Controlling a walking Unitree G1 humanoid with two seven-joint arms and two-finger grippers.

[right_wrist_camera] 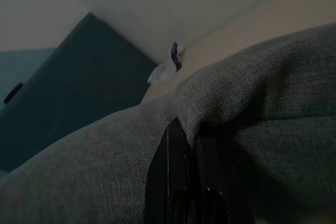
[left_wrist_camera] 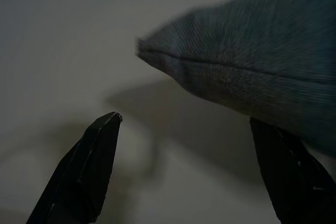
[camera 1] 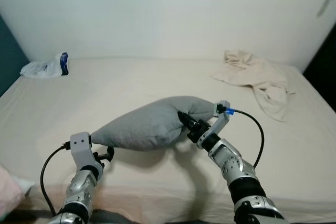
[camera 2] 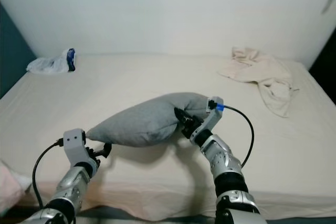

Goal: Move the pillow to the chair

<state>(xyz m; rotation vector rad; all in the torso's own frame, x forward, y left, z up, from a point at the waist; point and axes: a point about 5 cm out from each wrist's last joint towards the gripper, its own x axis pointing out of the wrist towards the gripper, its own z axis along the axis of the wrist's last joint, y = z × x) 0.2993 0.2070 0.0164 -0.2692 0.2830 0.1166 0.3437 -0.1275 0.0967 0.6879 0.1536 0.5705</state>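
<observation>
Two grippers up at the near edge of the bed (camera 1: pixel 157 85). Left gripper (camera 1: pixel 106 155) sits just beside the pillow's left corner, fingers (left_wrist_camera: pixel 86 169) spread apart with nothing between them; in the left wrist view the corner hangs just past the tips, not clamped. Right gripper (camera 1: pixel 190 125) has its fingers pinched tight into a fold of the grey pillow (camera 1: pixel 152 124) on its right side, fabric bunched around them in the right wrist view.

Pillow looks lifted on the right, shadow under it, left end lower but also off the sheet. So: grasp done on one side, lift started. Left hold not made, carry and placement all remain. No chair visible, so turn/walk is likely needed.

Further back: beige cloth (camera 1: pixel 257 80) on the right, clear plastic bag (camera 1: pixel 46 67) far left, by the wall.
</observation>
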